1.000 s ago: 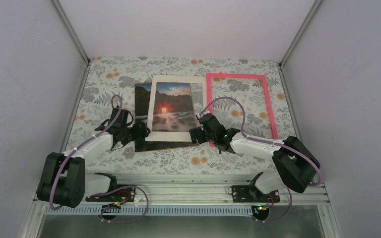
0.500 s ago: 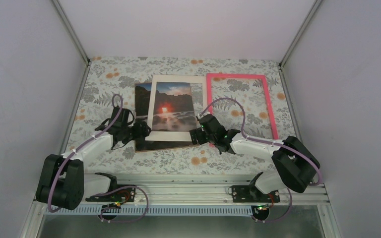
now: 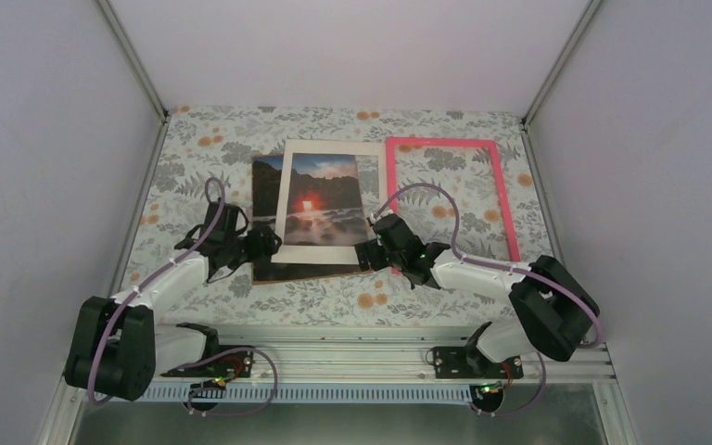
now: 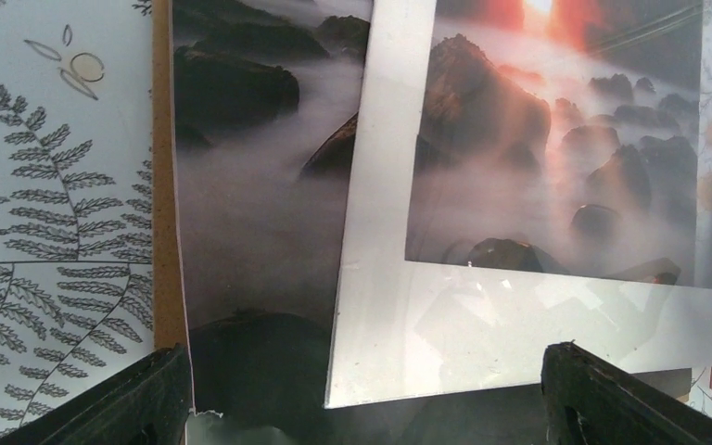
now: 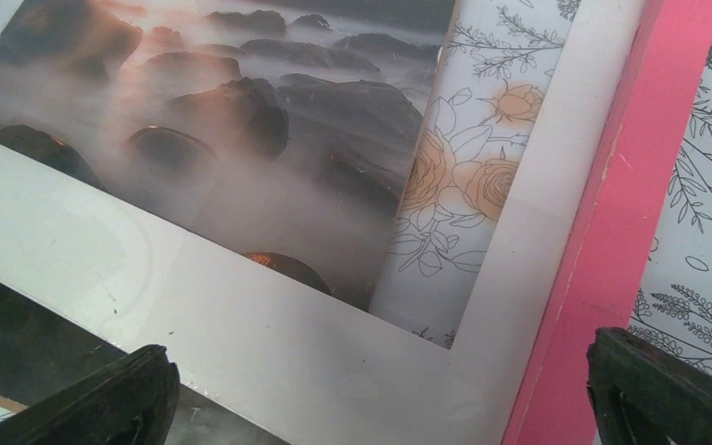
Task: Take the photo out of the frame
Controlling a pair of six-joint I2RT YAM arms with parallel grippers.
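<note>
The photo [image 3: 267, 199], a dark rocky seascape with a red sun, lies flat mid-table on a brown backing board [image 3: 301, 274]. A white mat [image 3: 334, 252] lies askew over its right part. The pink frame [image 3: 505, 199] lies apart to the right, with the tablecloth showing through it. My left gripper [image 3: 264, 243] is open over the photo's near left corner; the left wrist view shows the photo [image 4: 250, 185] and the mat's corner [image 4: 380, 306] between its fingers [image 4: 130, 403]. My right gripper [image 3: 368, 252] is open above the mat's near right corner [image 5: 287, 343], beside the frame's pink bar [image 5: 612, 232]. Neither holds anything.
A floral tablecloth [image 3: 213, 139] covers the table. White walls close in the left, back and right sides. A metal rail [image 3: 352, 345] with the arm bases runs along the near edge. The backing board's brown edge [image 4: 161, 185] shows left of the photo.
The left arm has shifted slightly, its gripper staying at the photo's near left corner. The right arm, photo, mat and frame have not moved.
</note>
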